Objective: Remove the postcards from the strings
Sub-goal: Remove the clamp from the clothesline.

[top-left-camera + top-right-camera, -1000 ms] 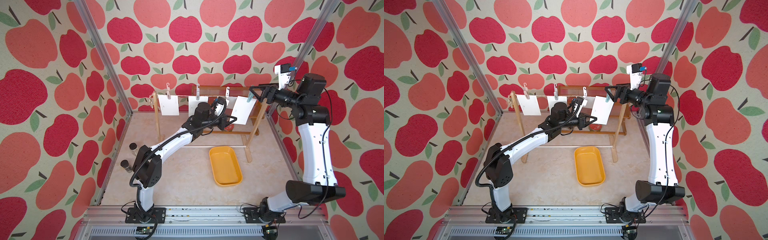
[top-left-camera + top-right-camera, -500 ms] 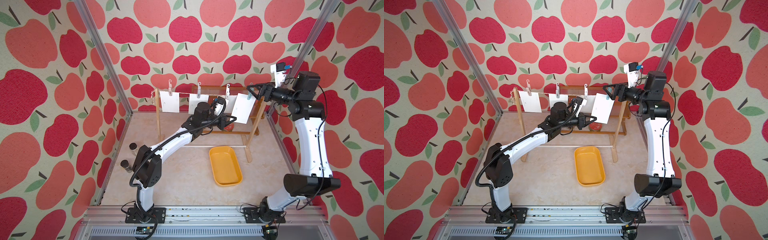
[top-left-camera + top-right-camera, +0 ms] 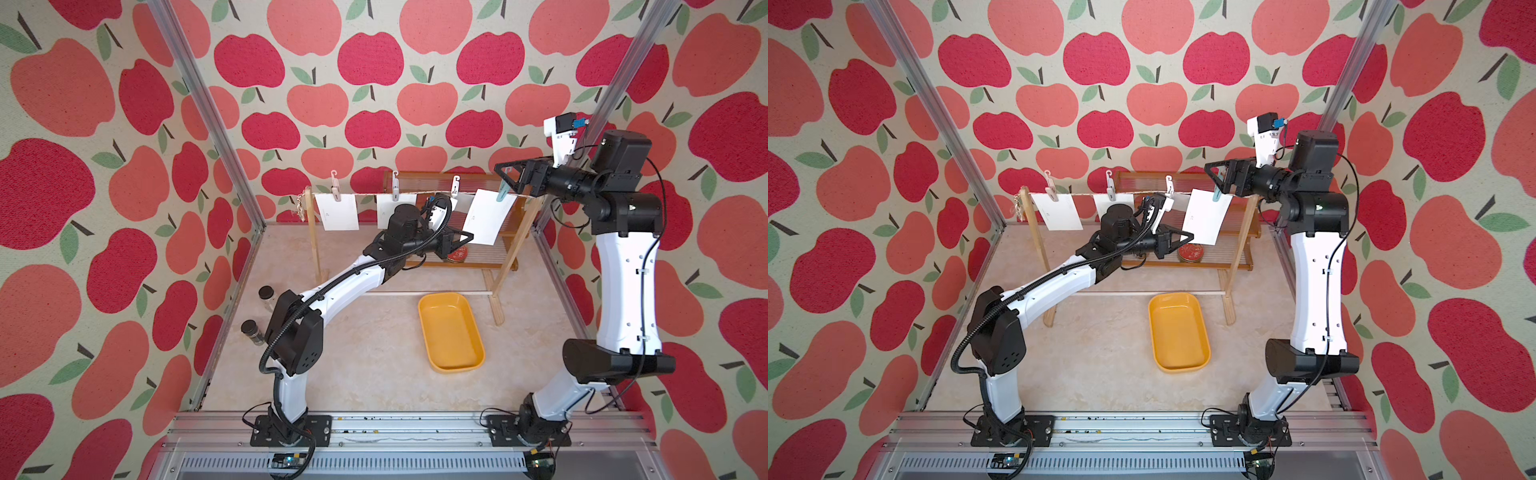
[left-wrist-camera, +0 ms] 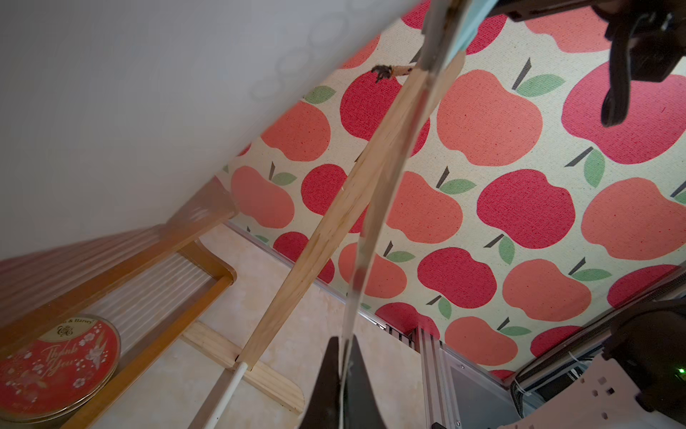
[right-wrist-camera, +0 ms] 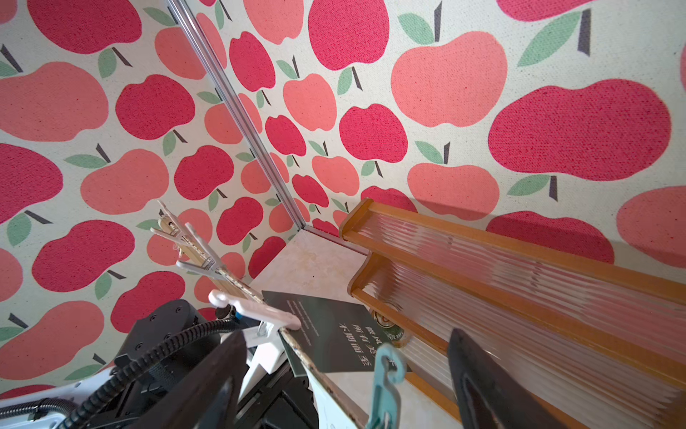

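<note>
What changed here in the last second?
The right fingers rose slightly at the teal clothespin and still stand open on either side of it, not squeezing. The left fingers stayed shut on the lower corner of the end postcard. Nothing has come off the string.

Beige marbled tabletop (image 3: 374,374), and straight on it: yellow tray (image 3: 424,332) near the middle, two dark-capped jars (image 3: 266,295) by the left wall, wooden rack (image 3: 495,305) standing behind the tray, low wooden shelf (image 3: 478,266) at the back.
</note>
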You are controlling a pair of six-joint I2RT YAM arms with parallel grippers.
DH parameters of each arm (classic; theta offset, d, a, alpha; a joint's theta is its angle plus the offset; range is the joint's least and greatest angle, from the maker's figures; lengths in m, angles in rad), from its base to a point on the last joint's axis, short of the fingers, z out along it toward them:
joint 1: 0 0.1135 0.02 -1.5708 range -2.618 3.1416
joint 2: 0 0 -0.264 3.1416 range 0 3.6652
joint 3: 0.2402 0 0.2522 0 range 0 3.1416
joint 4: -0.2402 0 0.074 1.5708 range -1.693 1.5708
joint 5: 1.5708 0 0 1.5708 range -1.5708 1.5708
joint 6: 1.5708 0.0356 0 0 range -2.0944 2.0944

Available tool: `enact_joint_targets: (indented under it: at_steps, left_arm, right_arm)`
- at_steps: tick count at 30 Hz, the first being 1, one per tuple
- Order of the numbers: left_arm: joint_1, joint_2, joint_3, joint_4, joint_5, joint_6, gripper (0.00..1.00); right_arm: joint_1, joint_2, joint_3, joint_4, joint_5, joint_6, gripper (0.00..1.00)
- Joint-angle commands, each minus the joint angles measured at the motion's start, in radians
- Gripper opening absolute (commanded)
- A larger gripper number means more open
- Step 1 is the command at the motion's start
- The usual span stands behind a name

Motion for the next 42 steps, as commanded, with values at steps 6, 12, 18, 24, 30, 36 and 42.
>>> enact_joint_targets:
  at_steps: [6, 12, 18, 24, 30, 36, 42]
  left_arm:
    - [0.007, -0.038, -0.048, 0.069, 0.016, -0.015, 0.00]
    - [0.014, -0.044, -0.056, 0.093, 0.026, -0.023, 0.00]
    - [0.016, -0.040, -0.033, 0.111, 0.035, -0.033, 0.00]
    - [0.023, -0.030, -0.019, 0.147, 0.049, -0.067, 0.00]
    - [0.034, -0.023, -0.033, 0.212, 0.079, -0.142, 0.00]
    - [0.044, -0.012, -0.038, 0.278, 0.109, -0.211, 0.00]
    - [0.047, -0.001, -0.047, 0.322, 0.124, -0.260, 0.00]
  right_arm:
    - [-0.009, 0.093, 0.167, -0.177, -0.052, -0.036, 0.86]
    - [-0.018, 0.143, 0.197, -0.172, -0.105, -0.031, 0.85]
    - [-0.014, 0.159, 0.190, -0.153, -0.182, -0.035, 0.83]
    - [-0.019, 0.144, 0.180, -0.144, -0.240, -0.048, 0.83]
    - [-0.041, 0.121, 0.145, -0.158, -0.264, -0.079, 0.81]
    - [-0.051, 0.098, 0.111, -0.155, -0.274, -0.106, 0.80]
    - [-0.048, 0.067, 0.057, -0.118, -0.287, -0.123, 0.75]
